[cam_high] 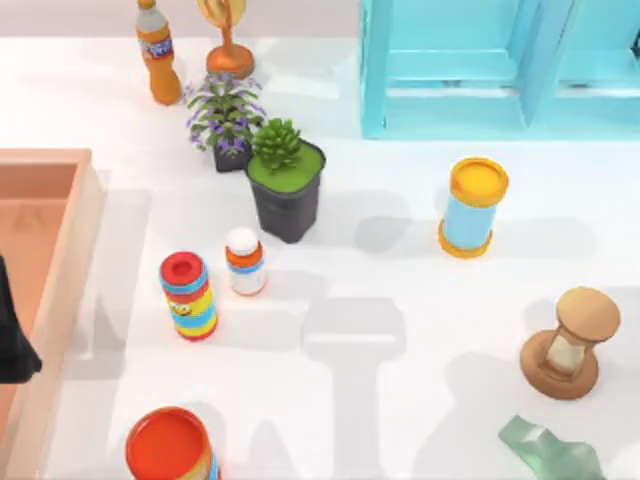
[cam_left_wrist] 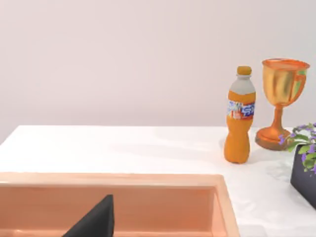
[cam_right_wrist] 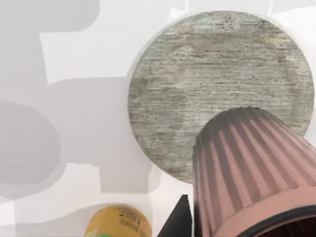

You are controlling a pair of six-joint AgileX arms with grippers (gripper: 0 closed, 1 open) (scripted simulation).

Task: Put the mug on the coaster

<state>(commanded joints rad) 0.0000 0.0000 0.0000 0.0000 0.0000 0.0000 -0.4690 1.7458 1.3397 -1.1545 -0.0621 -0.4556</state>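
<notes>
Close up in the right wrist view, ribbed brown mug (cam_right_wrist: 247,168) w/ dark rim, cut off at frame edge, hangs above round grey woodgrain coaster (cam_right_wrist: 197,84) on white desk (cam_right_wrist: 89,49). Right tool (cam_right_wrist: 178,223): dark tip beside mug; grip can't tell.

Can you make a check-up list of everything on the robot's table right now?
Surface: white table, shadows on it.
Job's things: ribbed mug in front of the round grey coaster in the right wrist view; whether they touch, cannot tell.
Clutter: soda bottle, trophy, flower pot, succulent pot, blue cylinder, striped can, white bottle, hourglass, orange can, green scrap, wooden tray.
Grippers: left gripper over the tray; right, dark tip beside the mug.
Cables: nothing seen.
Surroundings: blue frame, plain wall.
</notes>
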